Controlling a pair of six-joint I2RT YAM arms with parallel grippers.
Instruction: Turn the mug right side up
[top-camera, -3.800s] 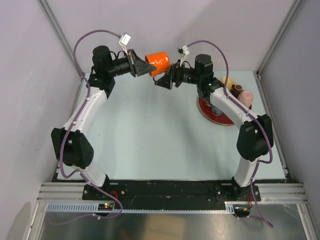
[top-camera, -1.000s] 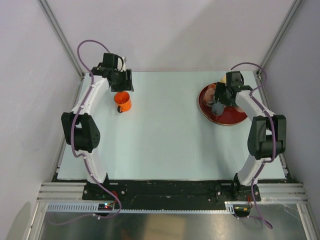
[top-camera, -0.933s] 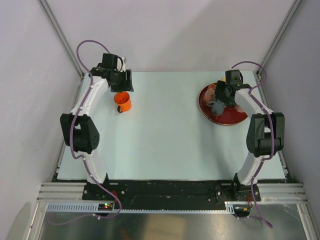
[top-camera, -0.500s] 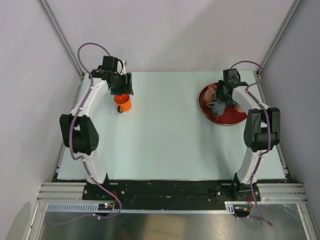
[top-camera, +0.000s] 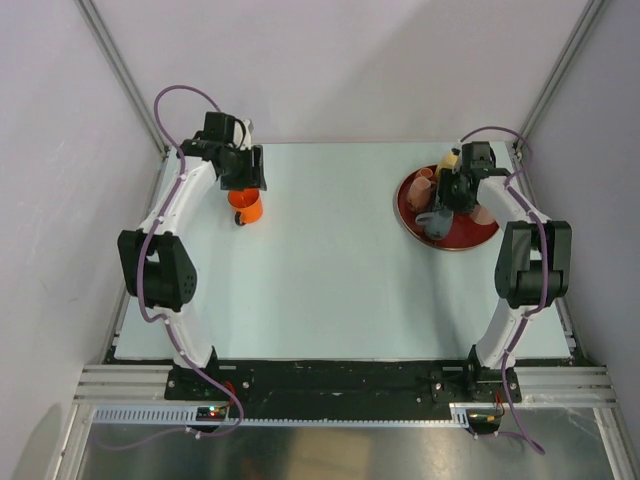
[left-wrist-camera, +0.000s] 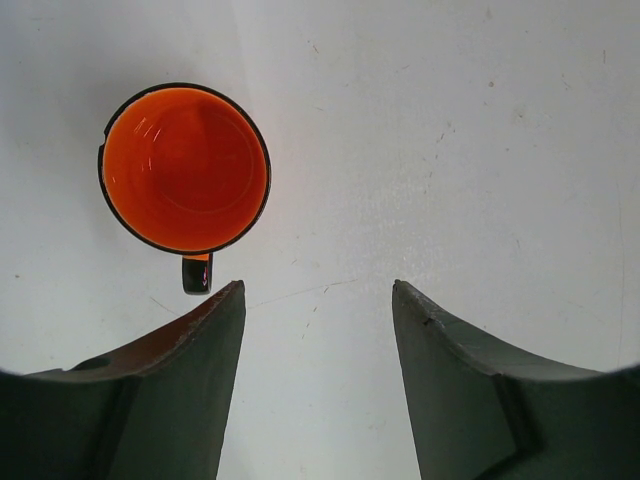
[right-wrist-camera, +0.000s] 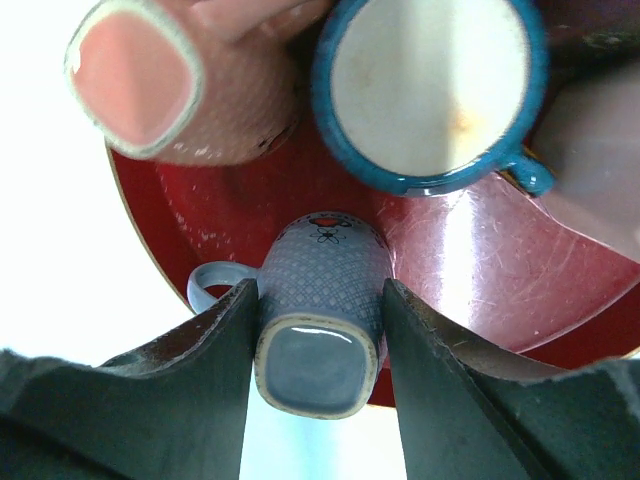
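Contact is seen between the grey-blue mug (right-wrist-camera: 322, 300) and both fingers of the right gripper (right-wrist-camera: 320, 285); the mug is clasped between them, one finger laid against each patterned side; its squared base is turned up towards the wrist, so it is shown mouth-down, resting on the red plate (right-wrist-camera: 470, 290) near that plate's edge; its handle (right-wrist-camera: 197, 280) is seen projecting past the outer side of the left-hand finger in the wrist view, at the plate's rim. Just beyond the fingertips, further onto the plate, two more mugs are set: a teal mug (right-wrist-camera: 430, 85), mouth-up, ahead and to the right of the gripper, very near the clasped one, and a pink mug (right-wrist-camera: 180, 90), base-up, ahead and to the left; these two are set close together. Well apart from the plate, over the other side of the table (left-wrist-camera: 450, 150), the left gripper (left-wrist-camera: 318, 290) is held released, its jaws spread with only bare table between them; an orange mug (left-wrist-camera: 185, 167) is stood upright, mouth open to the wrist, ahead of the left-hand fingertip and outside the jaws; its short handle is pointed back towards that fingertip, and a sliver of table is seen between the two.
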